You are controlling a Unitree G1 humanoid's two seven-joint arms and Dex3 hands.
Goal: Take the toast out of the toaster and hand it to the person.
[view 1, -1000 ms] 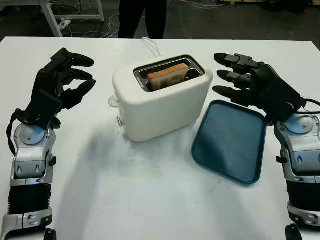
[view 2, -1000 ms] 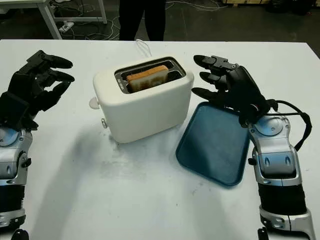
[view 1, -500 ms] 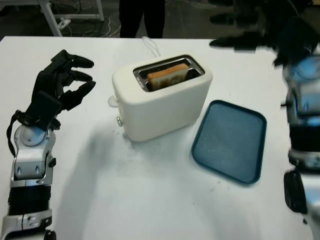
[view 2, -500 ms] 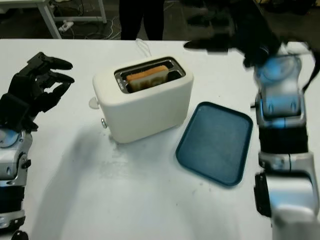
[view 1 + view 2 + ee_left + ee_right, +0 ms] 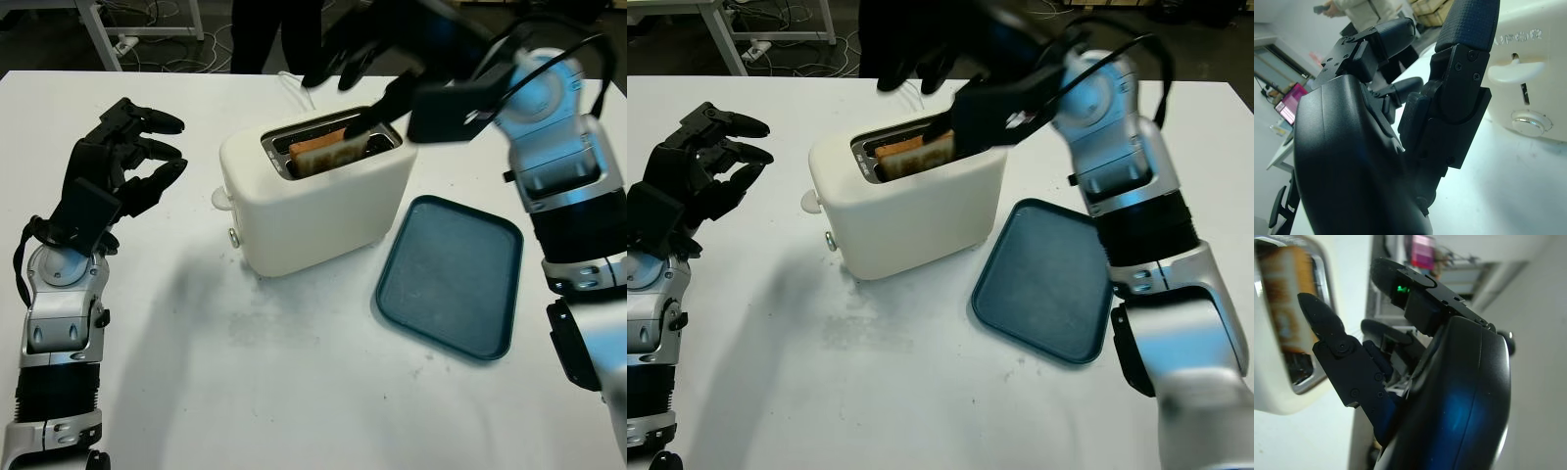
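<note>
Right robot hand (image 5: 377, 73) open, raised, arm reaching inward; left robot hand (image 5: 118, 157) open, parked left.

The left hand (image 5: 116, 166) is matte black, its three jointed fingers (image 5: 1469, 29) tipped with finely textured pads and fastened by small screws. At 6 o'clock from it sits a silver wrist housing, then a ribbed black forearm sleeve. The right hand (image 5: 965, 59) has a glossy black shell, a green indicator light on one finger segment, and a black cable looping over its silver wrist. The person (image 5: 279, 29) at 12 o'clock wears dark trousers.
</note>
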